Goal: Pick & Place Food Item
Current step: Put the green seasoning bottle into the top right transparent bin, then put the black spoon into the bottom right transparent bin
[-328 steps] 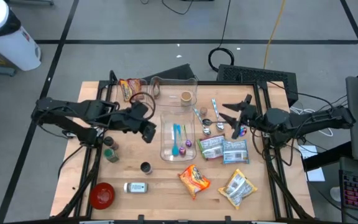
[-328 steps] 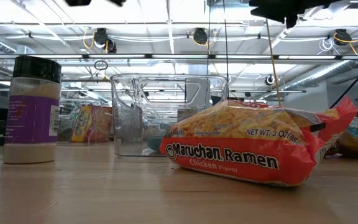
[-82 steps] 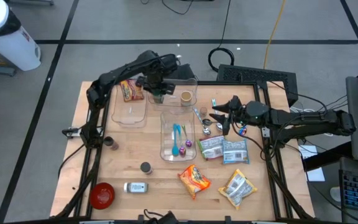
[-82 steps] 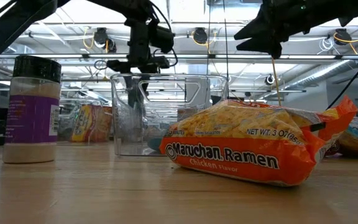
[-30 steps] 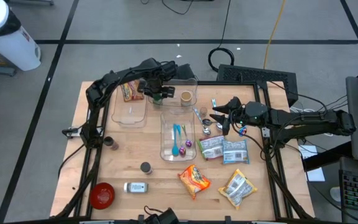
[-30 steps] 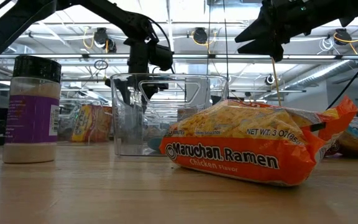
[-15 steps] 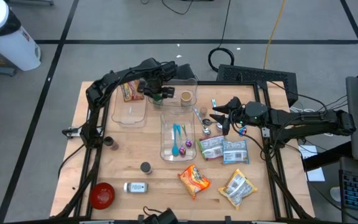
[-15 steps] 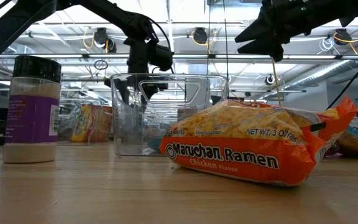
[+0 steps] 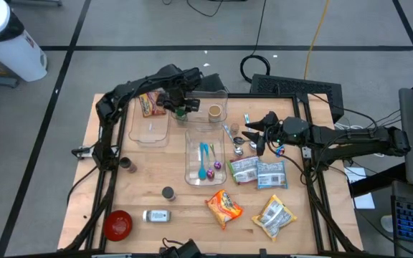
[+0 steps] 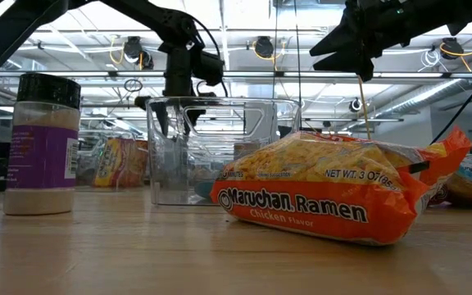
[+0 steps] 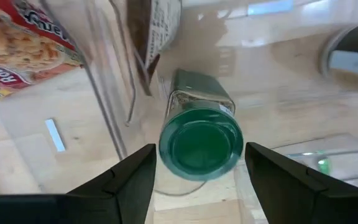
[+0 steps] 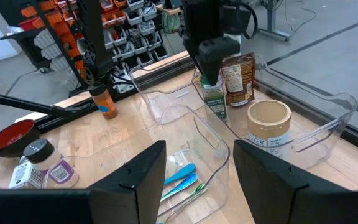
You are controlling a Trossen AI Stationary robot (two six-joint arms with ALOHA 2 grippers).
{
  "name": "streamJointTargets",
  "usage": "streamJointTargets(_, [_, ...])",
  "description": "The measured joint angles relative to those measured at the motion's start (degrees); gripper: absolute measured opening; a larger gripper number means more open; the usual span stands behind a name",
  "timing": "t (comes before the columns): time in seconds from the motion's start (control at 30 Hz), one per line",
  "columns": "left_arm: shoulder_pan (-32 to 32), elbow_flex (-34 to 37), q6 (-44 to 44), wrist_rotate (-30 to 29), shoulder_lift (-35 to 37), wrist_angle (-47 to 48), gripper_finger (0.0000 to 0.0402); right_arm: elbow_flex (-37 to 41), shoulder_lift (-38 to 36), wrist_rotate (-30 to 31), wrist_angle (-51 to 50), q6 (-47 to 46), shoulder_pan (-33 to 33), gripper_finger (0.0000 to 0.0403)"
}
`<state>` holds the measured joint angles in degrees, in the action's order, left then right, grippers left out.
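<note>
Taking the ramen pack [image 10: 334,190] at the front edge as the reference: the green-lidded spice jar [image 11: 201,140] is found well behind it, standing in the back clear bin [image 12: 303,118], just beside a brown packet [image 12: 237,77] and near a tan-lidded tub [image 12: 268,122].

The left gripper [image 9: 180,105] is hung right over that jar, fingers [image 11: 126,180] spread to either side of the lid with a visible gap on each, so the jaws are parted and nothing is clamped. That spacing fits either a jar just set down or one about to be grabbed; which one can't be told from this alone.

The jar is stood upright, long axis vertical, lid pointing straight up at the wrist camera, base planted on the bin floor. A stable pose, presumably why it's been left among the other food there.

The right gripper [image 9: 255,137] is parked off to the side over the spoons [image 9: 237,141], also behind the ramen, jaws partly open and empty.
</note>
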<state>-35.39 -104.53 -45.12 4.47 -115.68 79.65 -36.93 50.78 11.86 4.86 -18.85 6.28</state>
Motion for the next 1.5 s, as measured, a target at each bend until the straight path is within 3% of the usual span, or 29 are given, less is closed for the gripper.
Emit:
streamJointTargets(0.27, [-1.36, -0.02, -0.86, 0.07, 4.81, -0.39, 0.0255, 0.00, 0.00, -0.11, 0.00, 0.00, 0.00, 0.0180])
streamJointTargets(0.57, [0.64, -0.02, 8.86, 2.56, 14.53, -2.69, 0.0255, 0.00, 0.00, -0.61, -0.35, -1.51, 0.00, 0.0180])
streamJointTargets(0.8, [8.99, -0.04, 16.60, 3.62, 26.44, -5.70, 0.0255, 0.00, 0.02, -3.90, -0.88, -1.49, -0.02, 0.0180])
streamJointTargets(1.0, [20.13, -0.04, 10.72, 1.38, 33.45, -8.07, 0.0255, 0.00, 0.02, -4.52, -0.85, -0.69, -0.02, 0.0180])
streamJointTargets(1.23, [31.96, -0.02, 4.04, -4.53, 34.23, -14.49, 0.0255, 0.00, 0.02, -4.50, -0.26, 3.48, -0.02, 0.0180])
streamJointTargets(1.5, [37.55, -0.02, 10.44, -10.60, 32.35, -27.61, 0.0255, 0.00, 0.02, -4.52, 0.46, 3.50, -0.02, 0.0180])
